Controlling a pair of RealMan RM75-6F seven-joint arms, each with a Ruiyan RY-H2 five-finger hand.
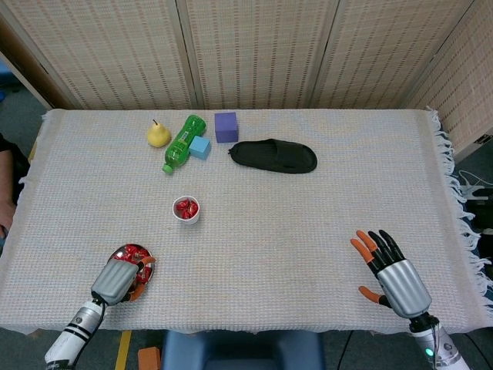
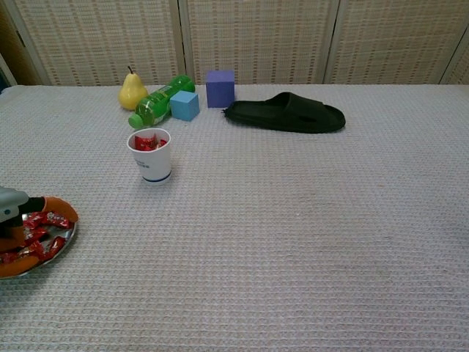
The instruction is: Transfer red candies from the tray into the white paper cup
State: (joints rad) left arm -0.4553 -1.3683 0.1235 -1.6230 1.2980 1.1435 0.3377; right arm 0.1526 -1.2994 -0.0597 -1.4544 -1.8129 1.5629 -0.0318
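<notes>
While my left hand (image 1: 119,280) sits over the tray (image 2: 64,244) of red candies (image 1: 132,251), fingers seemingly pinching one, though I cannot tell; the white paper cup (image 2: 151,165) already holds some; my right hand (image 1: 391,276) rests released.

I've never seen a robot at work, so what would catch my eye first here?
Probably the left hand, down over a tray of red candies at the near left edge, while the right hand rests open at the near right. A white cup already holds some candies, and a black slipper lies farther back.

Cloth-covered table (image 1: 308,231) bears tray (image 1: 146,271); cup (image 1: 186,210); slipper (image 1: 274,156).
</notes>
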